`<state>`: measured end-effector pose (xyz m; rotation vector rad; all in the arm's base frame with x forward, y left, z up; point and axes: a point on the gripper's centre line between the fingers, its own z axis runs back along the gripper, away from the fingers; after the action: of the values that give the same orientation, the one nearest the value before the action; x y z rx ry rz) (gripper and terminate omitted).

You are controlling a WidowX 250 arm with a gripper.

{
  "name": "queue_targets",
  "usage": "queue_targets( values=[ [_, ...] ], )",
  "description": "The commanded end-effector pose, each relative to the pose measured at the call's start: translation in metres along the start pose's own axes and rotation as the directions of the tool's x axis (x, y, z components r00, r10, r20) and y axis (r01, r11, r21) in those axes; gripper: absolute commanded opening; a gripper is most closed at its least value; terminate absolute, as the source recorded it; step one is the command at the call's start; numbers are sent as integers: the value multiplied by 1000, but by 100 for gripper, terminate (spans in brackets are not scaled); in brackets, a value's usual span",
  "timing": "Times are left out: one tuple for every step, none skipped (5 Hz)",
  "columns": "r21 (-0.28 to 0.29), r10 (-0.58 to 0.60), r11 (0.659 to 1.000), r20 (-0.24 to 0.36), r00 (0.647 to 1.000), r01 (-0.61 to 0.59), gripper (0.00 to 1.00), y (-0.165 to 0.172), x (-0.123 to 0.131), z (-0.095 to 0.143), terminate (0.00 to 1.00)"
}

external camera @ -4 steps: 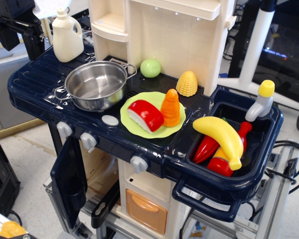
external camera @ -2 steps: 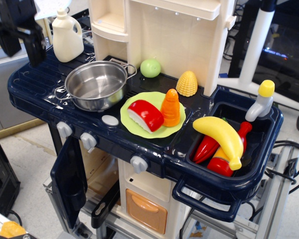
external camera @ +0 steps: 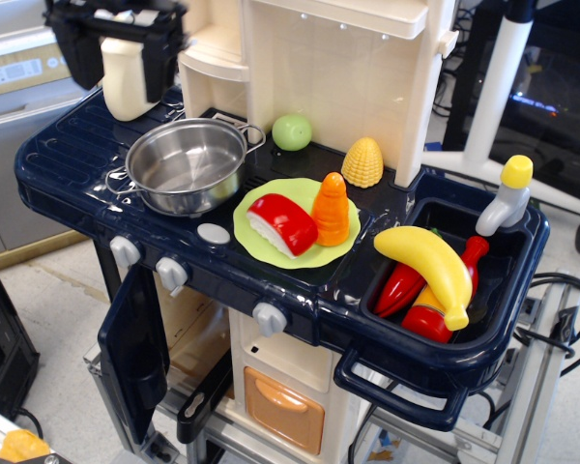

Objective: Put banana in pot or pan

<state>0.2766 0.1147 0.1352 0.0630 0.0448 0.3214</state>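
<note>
The yellow banana (external camera: 428, 261) lies in the dark blue sink (external camera: 510, 319) at the right, on top of red toy items. The shiny steel pot (external camera: 186, 165) stands empty on the stove at the left. My black gripper (external camera: 119, 75) hangs at the top left, above and behind the pot and far from the banana. Its two fingers (external camera: 159, 66) are spread wide and hold nothing. The cream bottle (external camera: 127, 82) shows between them, behind the gripper.
A light-green plate (external camera: 271, 246) with a red food piece (external camera: 282, 223) and an orange carrot (external camera: 331, 209) sits between pot and sink. A yellow corn cob (external camera: 363, 161) and a green ball (external camera: 292, 131) stand by the cream back wall. A faucet (external camera: 506, 196) rises behind the sink.
My gripper has swung right from the far left edge to above the back left of the stove, in front of the cream bottle. The toys have not moved.
</note>
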Motion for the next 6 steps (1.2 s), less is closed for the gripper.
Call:
queue_targets(
  values=[
    [56,154,986,69,986,-158,100,-86,-19,45,0],
    [-6,270,962,123,955,-271,100,-135,-27,34,0],
    [6,320,946,135,938,-323,100,-181,-28,30,0],
    [-11,375,925,173,911,-379,100,-218,-21,13,0],
    [45,427,896,186,885,-442,100,-246,-15,-5,0],
    [-38,562,825,149,813,-564,100,-246,-12,-42,0]
  ],
)
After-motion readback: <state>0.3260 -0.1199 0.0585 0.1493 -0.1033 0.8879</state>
